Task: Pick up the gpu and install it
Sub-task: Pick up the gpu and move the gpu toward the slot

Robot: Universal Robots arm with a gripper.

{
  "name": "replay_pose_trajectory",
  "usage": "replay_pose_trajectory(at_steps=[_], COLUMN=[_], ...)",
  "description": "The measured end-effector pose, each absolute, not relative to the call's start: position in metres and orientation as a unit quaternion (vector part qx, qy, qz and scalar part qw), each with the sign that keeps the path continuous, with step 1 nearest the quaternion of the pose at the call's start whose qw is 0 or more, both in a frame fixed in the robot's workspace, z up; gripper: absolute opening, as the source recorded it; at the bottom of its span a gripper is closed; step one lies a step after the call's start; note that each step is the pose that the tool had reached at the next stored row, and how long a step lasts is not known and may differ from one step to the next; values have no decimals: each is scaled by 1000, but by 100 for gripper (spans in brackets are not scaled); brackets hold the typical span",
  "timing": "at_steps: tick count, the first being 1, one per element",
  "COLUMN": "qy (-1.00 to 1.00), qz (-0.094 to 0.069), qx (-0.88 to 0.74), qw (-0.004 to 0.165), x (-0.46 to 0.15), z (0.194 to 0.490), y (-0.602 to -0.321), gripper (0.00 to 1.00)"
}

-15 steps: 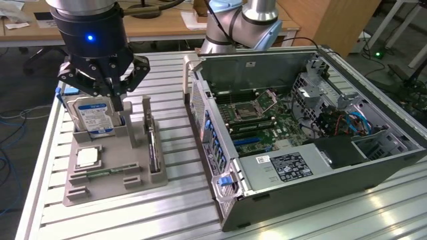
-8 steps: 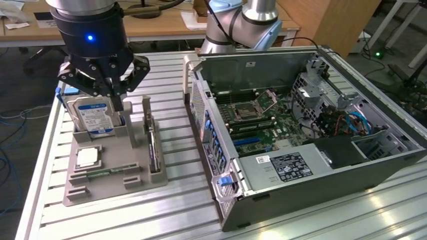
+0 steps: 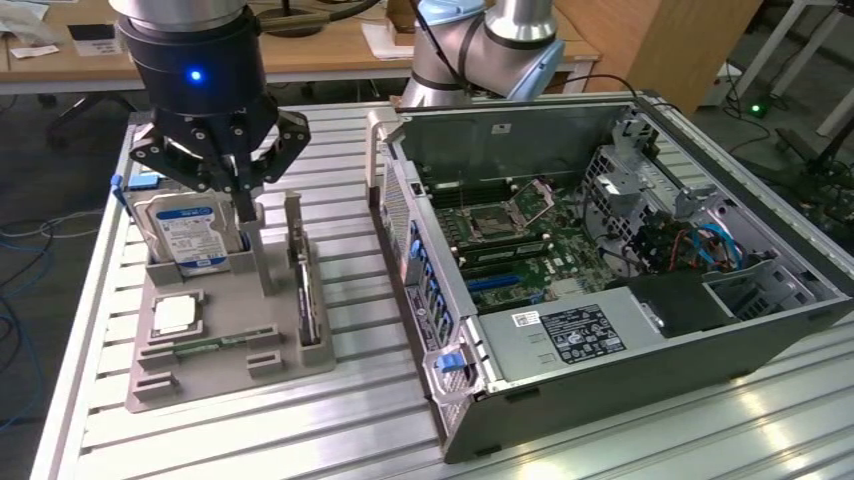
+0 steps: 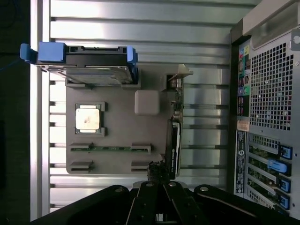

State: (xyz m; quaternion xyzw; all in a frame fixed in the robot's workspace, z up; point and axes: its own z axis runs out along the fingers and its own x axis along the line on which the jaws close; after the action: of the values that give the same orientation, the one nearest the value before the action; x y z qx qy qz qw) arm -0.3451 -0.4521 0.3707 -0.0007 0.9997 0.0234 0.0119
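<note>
The gpu [image 3: 307,300] is a thin dark card standing on edge in a slot along the side of the grey parts tray [image 3: 227,378] that faces the computer case. Seen edge-on in the wrist view, the gpu [image 4: 172,140] has a metal bracket at one end. My gripper [image 3: 247,212] hangs above the tray, between the hard drive and the gpu, with its fingers shut and nothing between them. In the wrist view the gripper [image 4: 157,208] is above the tray's edge, close to one end of the gpu.
The tray [image 4: 122,129] also holds a silver hard drive [image 3: 187,235] with a blue label, a processor [image 3: 174,315] and a green memory stick [image 3: 214,345]. An open computer case [image 3: 601,260] lies at the exterior view's right, motherboard exposed. Everything sits on a slatted aluminium table.
</note>
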Motion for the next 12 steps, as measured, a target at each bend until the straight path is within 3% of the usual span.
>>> replay_pose_trajectory(at_steps=[12], qy=[1000], qz=[23], qx=[13], qw=[12], x=[-326], z=[367], y=[-446], gripper=[11])
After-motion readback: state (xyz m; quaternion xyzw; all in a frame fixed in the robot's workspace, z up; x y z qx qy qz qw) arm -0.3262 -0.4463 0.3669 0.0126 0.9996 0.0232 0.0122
